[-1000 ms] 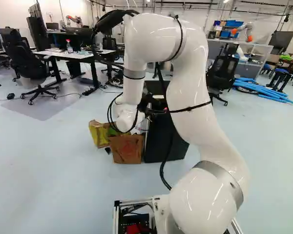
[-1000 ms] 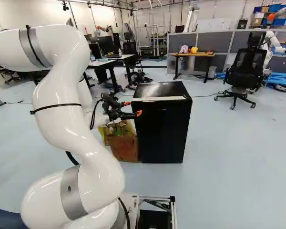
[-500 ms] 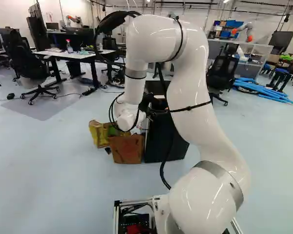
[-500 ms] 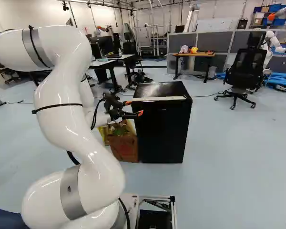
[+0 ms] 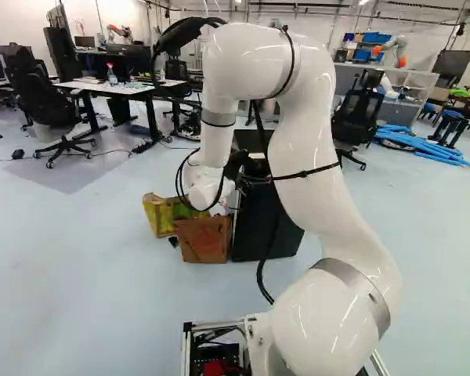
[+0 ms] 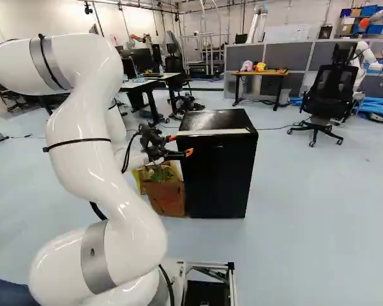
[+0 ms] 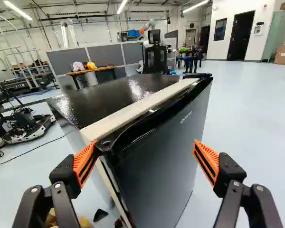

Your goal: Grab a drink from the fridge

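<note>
While the gripper (image 6: 180, 145) is held with fingers wide apart, its door corner approached between them, a black mini fridge (image 6: 218, 172), glossy-topped and trimmed by a pale strip (image 7: 133, 111), is pictured upright on the floor (image 6: 306, 210). Beside it, something green (image 6: 157, 173) is partly seen inside a brown box (image 6: 167, 199).

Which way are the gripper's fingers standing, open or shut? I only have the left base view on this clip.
Observer: Open; the wrist view shows the gripper with its fingers wide apart.

Operator: Is it touching the fridge?

Observer: One fingertip overlaps the top corner of the fridge in the wrist view, though contact can't be confirmed.

Operator: And what's beyond the fridge, behind the arm for me?

Observer: The right base view shows a wooden-topped desk bearing a pink thing and a yellow thing.
</note>
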